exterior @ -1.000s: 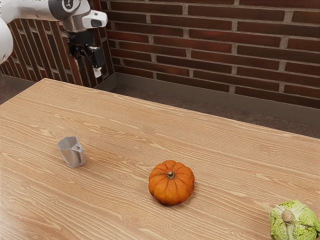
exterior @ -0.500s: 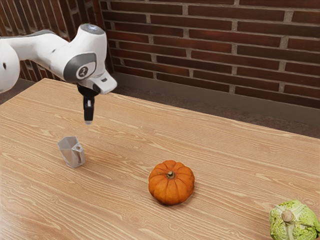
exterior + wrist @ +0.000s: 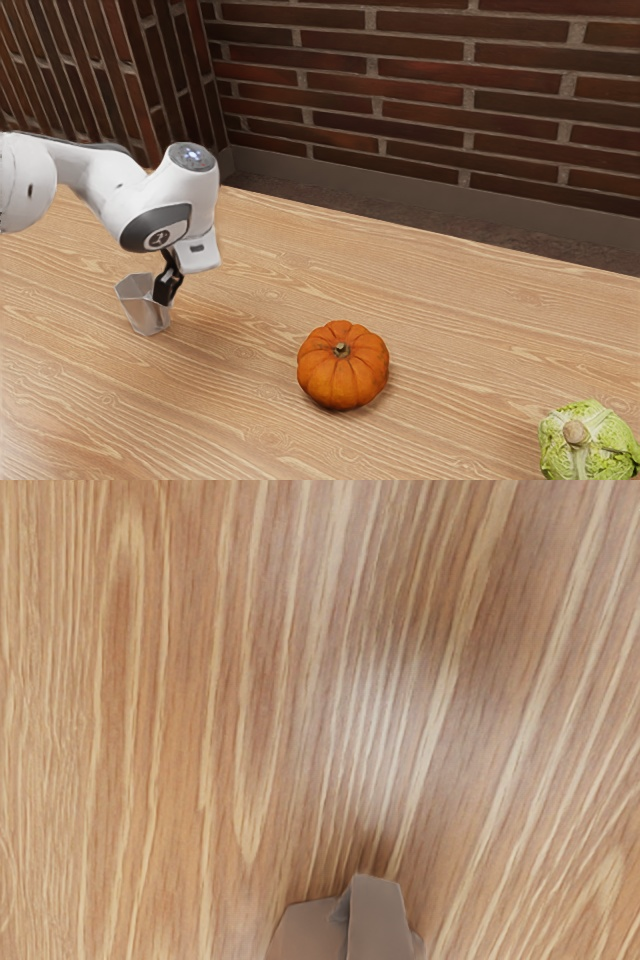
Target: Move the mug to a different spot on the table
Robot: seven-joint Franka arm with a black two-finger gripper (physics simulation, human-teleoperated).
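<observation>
A small grey angular mug (image 3: 140, 303) stands upright on the wooden table (image 3: 420, 300), toward the exterior view's left. My gripper (image 3: 165, 288) has come down onto the mug's right side, at its rim, and the white hand above hides part of it. In the wrist view the grey mug (image 3: 350, 930) is cut off by the bottom edge, with wood grain above it and to both sides.
An orange pumpkin (image 3: 342, 364) sits near the table's middle, to the right of the mug. A green cabbage (image 3: 587, 443) lies at the front right corner. A brick wall (image 3: 450, 90) runs behind the table's far edge.
My arm has swung down from high at the upper left to the mug's rim. The mug, pumpkin and cabbage have stayed where they were.
</observation>
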